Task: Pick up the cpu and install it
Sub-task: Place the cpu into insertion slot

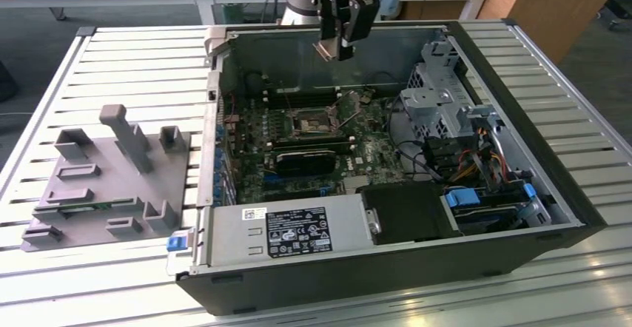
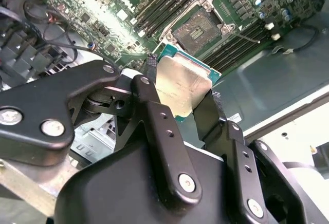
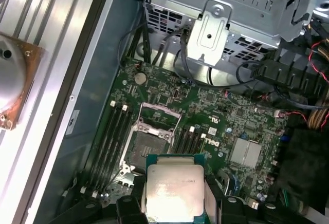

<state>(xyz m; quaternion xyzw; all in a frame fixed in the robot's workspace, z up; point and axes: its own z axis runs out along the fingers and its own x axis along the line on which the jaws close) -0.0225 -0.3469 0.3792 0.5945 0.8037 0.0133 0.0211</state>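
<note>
Clearly, the black two-fingered gripper [image 2: 181,94] is clamped on the cpu [image 2: 182,80], a flat square chip with a shiny silver metal top and a thin greenish-tan edge, with one finger against each of two opposite edges. In the exterior view it hangs above the open black computer case [image 1: 553,194]. In both wrist views the chip is held in the air over the green motherboard [image 3: 226,116], near the open metal-framed socket [image 3: 146,147] and well apart from it.

The cpu [image 2: 182,80] is a flat square chip with a dull silver lid and a thin teal-green rim. It is clamped by two opposite edges in the gripper [image 2: 181,99] and hangs in the air above the motherboard's open socket [image 3: 149,144], clear of it.
</note>
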